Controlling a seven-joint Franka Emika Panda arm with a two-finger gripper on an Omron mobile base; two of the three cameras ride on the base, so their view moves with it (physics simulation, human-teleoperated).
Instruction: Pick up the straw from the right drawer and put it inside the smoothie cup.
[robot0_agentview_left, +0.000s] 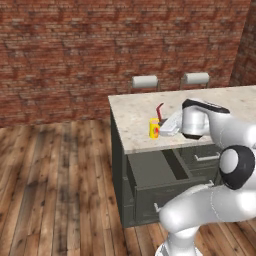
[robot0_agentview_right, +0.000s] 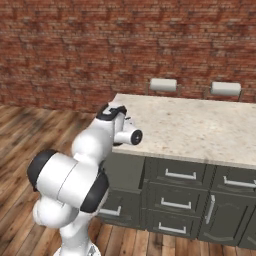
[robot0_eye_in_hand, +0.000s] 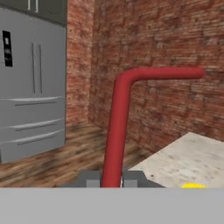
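Worktop (robot0_agentview_left: 135, 120): pale speckled stone over dark cabinets
Right drawer (robot0_agentview_left: 155, 172): pulled open below the worktop's front edge
Smoothie cup (robot0_agentview_left: 154, 128): yellow, upright near the worktop's front left corner
Gripper (robot0_eye_in_hand: 111, 180): closed around the straw, just beside the cup
Straw (robot0_eye_in_hand: 117, 131): red, upright between the fingers, bent end on top

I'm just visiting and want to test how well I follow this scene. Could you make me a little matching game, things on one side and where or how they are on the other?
Things:
1. straw
2. smoothie cup
3. right drawer
4. gripper

States:
A. pulled out below the counter edge
B. standing on the stone countertop
C. red, held upright with its bent end on top
D. shut on a thin stick

Pairs: 1-C, 2-B, 3-A, 4-D
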